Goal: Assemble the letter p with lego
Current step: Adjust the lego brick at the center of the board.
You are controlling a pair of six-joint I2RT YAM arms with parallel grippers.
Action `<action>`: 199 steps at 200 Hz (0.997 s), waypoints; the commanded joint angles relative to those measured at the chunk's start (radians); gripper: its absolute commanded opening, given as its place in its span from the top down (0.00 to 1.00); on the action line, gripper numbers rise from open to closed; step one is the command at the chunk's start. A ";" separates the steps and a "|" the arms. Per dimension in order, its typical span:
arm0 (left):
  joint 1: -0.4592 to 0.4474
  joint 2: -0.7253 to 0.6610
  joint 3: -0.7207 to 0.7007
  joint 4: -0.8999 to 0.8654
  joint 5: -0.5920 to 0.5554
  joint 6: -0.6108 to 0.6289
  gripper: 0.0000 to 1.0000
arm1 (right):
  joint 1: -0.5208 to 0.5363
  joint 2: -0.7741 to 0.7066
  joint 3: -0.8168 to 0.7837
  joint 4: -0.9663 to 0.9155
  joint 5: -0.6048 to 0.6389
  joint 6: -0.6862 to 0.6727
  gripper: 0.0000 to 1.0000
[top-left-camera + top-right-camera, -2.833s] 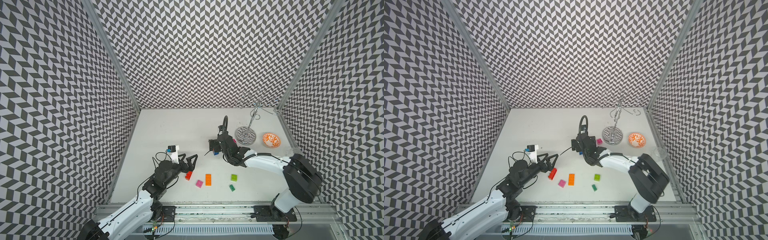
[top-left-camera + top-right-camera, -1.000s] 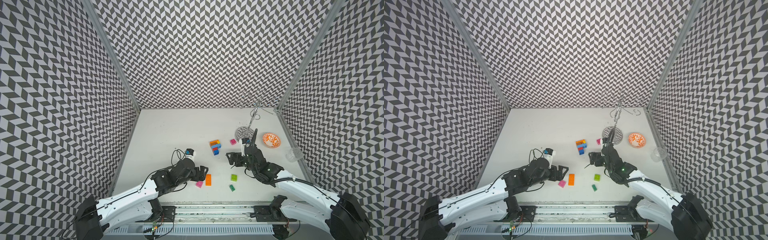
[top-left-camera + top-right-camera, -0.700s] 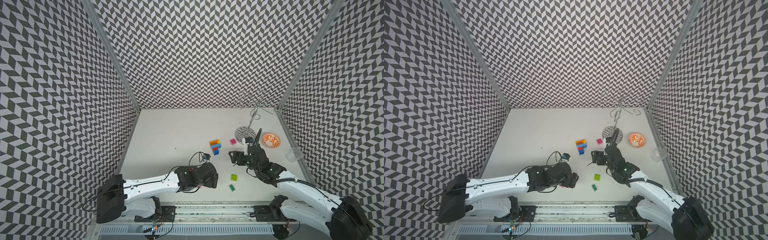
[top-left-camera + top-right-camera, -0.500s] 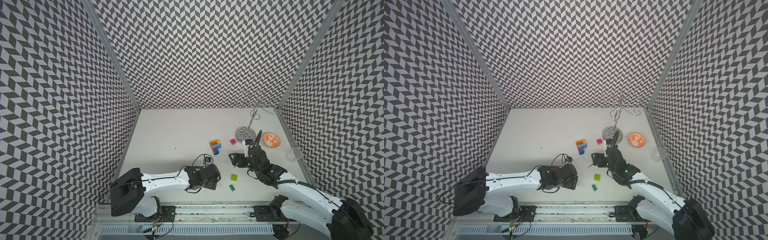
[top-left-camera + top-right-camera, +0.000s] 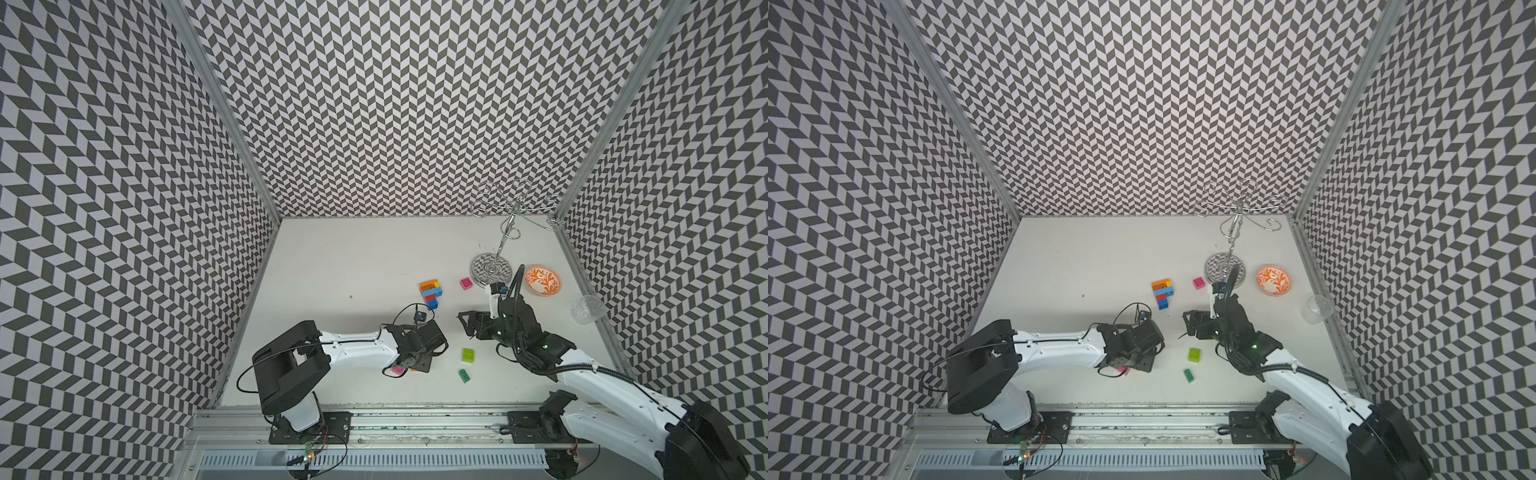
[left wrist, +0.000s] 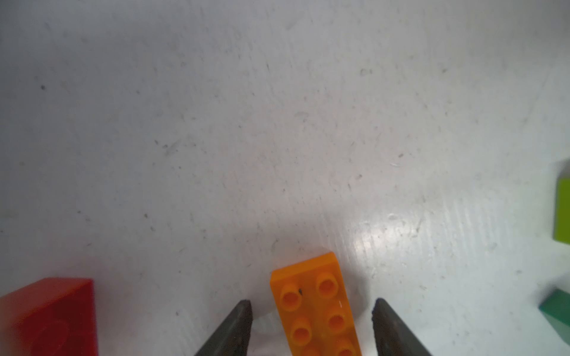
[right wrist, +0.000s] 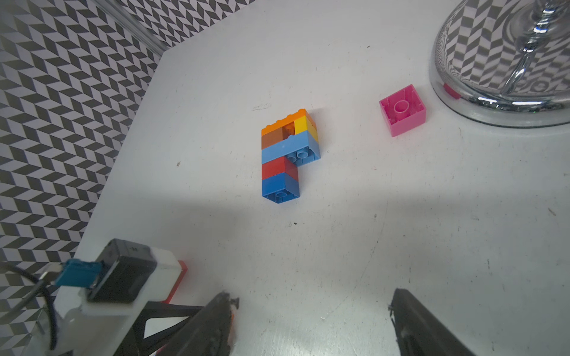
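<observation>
A stack of lego [image 5: 431, 293] [image 5: 1162, 294] [image 7: 288, 154] in orange, yellow, brown, light blue, red and blue lies flat mid-table. My left gripper [image 6: 312, 303] is low over the front of the table, open, its fingers [image 6: 237, 323] on either side of an orange oblong brick [image 6: 317, 308] with a gap on each side. A red brick [image 6: 52, 317] lies beside it. My right gripper [image 7: 312, 297] [image 5: 467, 322] is open with nothing in it, short of the stack. Loose pink [image 5: 466, 283], lime [image 5: 468, 355] and green [image 5: 464, 375] bricks lie around.
A metal stand with a round mirrored base [image 5: 490, 268] is at the back right, with an orange patterned bowl [image 5: 542, 281] and a clear cup [image 5: 588, 308] beside it. Another pink brick [image 5: 397, 370] peeks out under the left wrist. Patterned walls enclose the table.
My left arm has swung right along the front to the orange brick, and its jaws have narrowed around it. My right arm has barely moved over the last second.
</observation>
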 commanded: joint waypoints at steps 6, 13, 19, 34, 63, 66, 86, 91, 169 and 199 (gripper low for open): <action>0.009 0.026 0.017 -0.013 -0.013 0.016 0.42 | -0.004 -0.010 -0.012 0.058 -0.009 0.002 0.18; 0.009 0.033 0.018 -0.013 -0.013 0.017 0.43 | -0.003 -0.010 -0.013 0.059 -0.009 0.001 0.18; 0.010 0.039 0.019 -0.013 -0.013 0.019 0.44 | -0.004 -0.010 -0.013 0.057 -0.009 0.001 0.18; 0.009 0.049 0.020 -0.016 -0.015 0.019 0.48 | -0.003 -0.013 -0.017 0.057 -0.011 0.000 0.17; 0.007 0.057 0.020 -0.019 -0.020 0.014 0.54 | -0.004 -0.015 -0.020 0.058 -0.024 -0.008 0.12; 0.008 0.055 0.020 -0.019 -0.020 0.014 0.55 | -0.004 -0.015 -0.021 0.058 -0.028 -0.008 0.12; 0.007 0.045 0.018 -0.015 -0.019 0.011 0.58 | -0.004 -0.010 -0.018 0.055 -0.043 -0.020 0.06; 0.007 0.041 0.017 -0.013 -0.019 0.010 0.59 | -0.003 -0.010 -0.016 0.055 -0.051 -0.024 0.04; 0.048 -0.105 -0.045 0.135 0.039 0.021 0.64 | -0.004 0.004 0.007 0.058 -0.302 -0.118 0.01; 0.133 -0.228 -0.103 0.319 0.182 0.061 0.64 | -0.004 -0.025 0.009 0.081 -0.390 -0.135 0.02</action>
